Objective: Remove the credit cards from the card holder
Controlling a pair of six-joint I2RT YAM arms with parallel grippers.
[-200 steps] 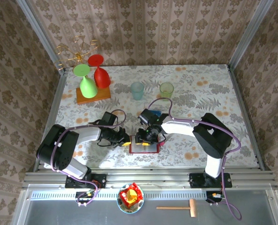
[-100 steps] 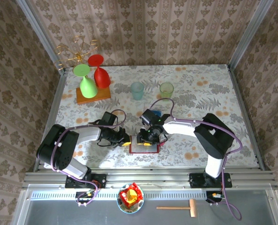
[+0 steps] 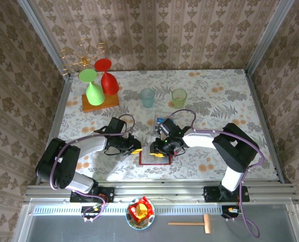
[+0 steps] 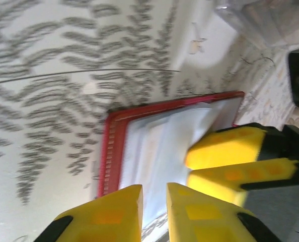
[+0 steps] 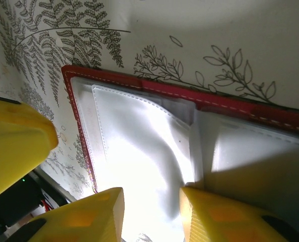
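The card holder [image 3: 155, 158] lies open on the table, red-bordered, its clear pockets [image 5: 139, 151] washed out by glare. The credit cards are hidden: no card can be made out in the pockets. My right gripper [image 3: 158, 149] stands over the holder's far part, jaws apart, one fingertip [image 5: 217, 209] resting at a pocket's edge [image 5: 192, 151]. My left gripper [image 3: 135, 150] sits just off the holder's left side [image 4: 111, 151], jaws parted by a narrow gap [image 4: 154, 204], nothing between them. The right gripper's yellow fingers [image 4: 230, 148] lie across the holder in the left wrist view.
A clear square box [image 3: 164, 120] with a small blue patch lies just behind the right gripper. A pale blue cup [image 3: 147, 97] and a green cup [image 3: 178, 96] stand further back. Upturned green and red glasses [image 3: 100, 83] sit on a wooden block at the back left.
The left gripper's jaws have parted slightly. The right wrist has shifted right and down, uncovering the clear box behind it; its jaws narrowed a little.
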